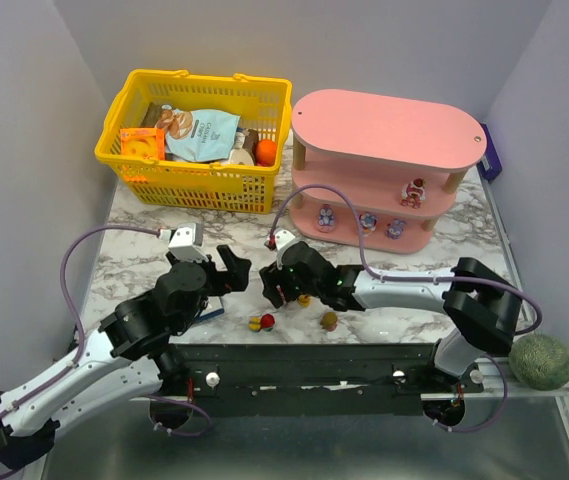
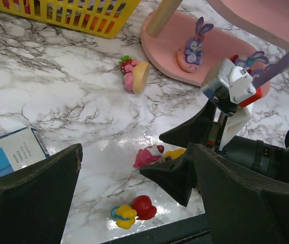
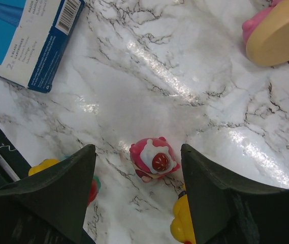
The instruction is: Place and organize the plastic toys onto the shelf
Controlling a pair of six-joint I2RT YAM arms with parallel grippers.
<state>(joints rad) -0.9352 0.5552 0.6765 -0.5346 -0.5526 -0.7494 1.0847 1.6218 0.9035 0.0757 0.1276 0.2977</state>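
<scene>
Work surface: a glossy white table with grey marble veining, enclosed by plain pale grey walls. Rear left: a yellow basket holding packets.

Left gripper: jaws fully spread, holding nothing, near a flat blue box. A red-and-yellow toy lies near the front edge.

Right gripper: fingers spread, straddling a pink toy without touching it. This toy is rounded and glossy pink, with a white patch and a red dot facing the wrist camera. Whether it stands or lies cannot be told.

Behind it, a pink strawberry toy lies on its side, tan disc base pointing toward the shelf. The shelf is pink, three-tiered, at rear right, with its long axis running left to right. Purple bunny toys stand on its lowest tier.
</scene>
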